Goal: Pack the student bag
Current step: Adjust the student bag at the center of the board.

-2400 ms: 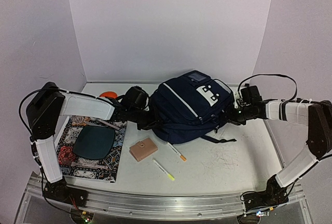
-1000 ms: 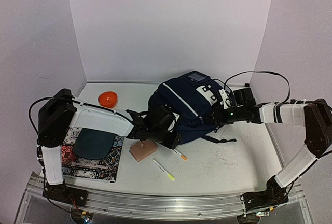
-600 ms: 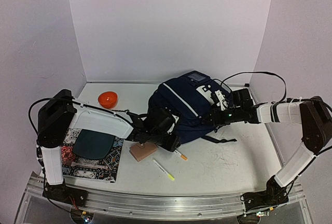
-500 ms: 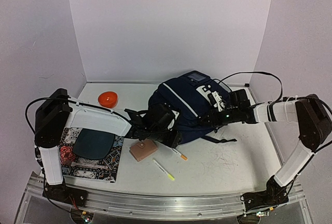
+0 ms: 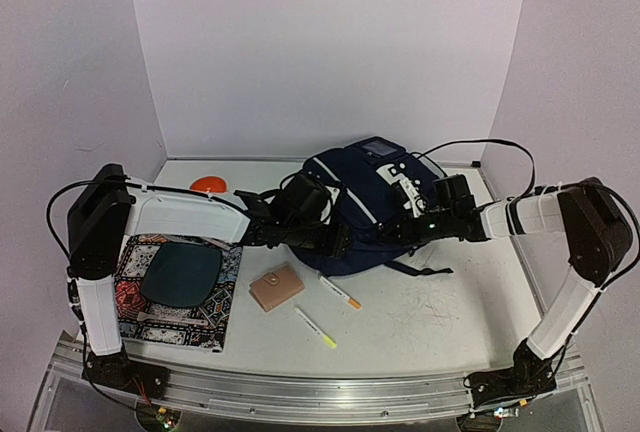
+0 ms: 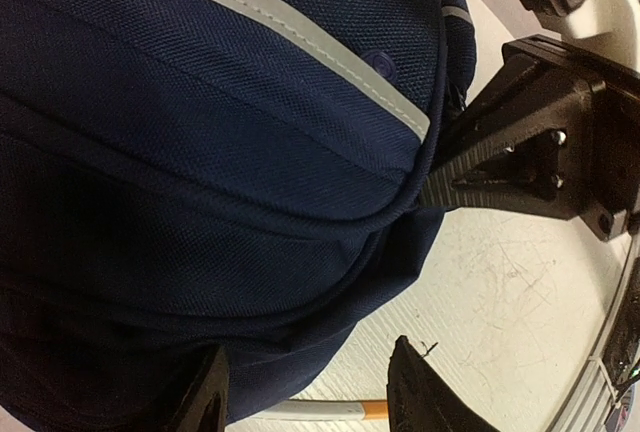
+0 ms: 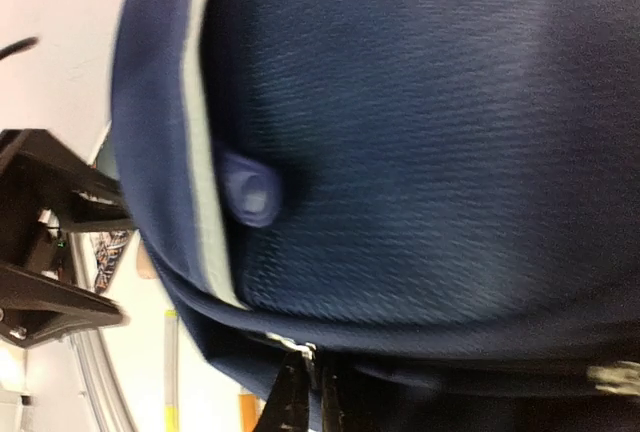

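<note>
Pinching the student bag (image 5: 365, 202) from its right side, the right claw (image 7: 306, 392) is closed tight on a seam along the lower edge of the navy fabric. Whether a zip pull sits between its tips is too blurred to tell. That grip looks meant to anchor the edge so the fabric is taut for the other arm. The bag lies near the rear middle of the bench (image 5: 450, 312), and no opening in it shows. The left claw (image 6: 310, 397) faces the same bulging edge from the other side, its fingers (image 6: 208, 402) apart at a middling gap. Only a fold of fabric and the bench with a pen on it show between them, so it grips nothing. In front of the bag lie a tan wallet (image 5: 276, 287), an orange-tipped pen (image 5: 340, 292), a yellow-tipped pen (image 5: 315, 327) and, to the left, a patterned placemat (image 5: 175, 317). The wallet and pens are presumably waiting to go in, so I judge that opening the bag is the step in hand.
</note>
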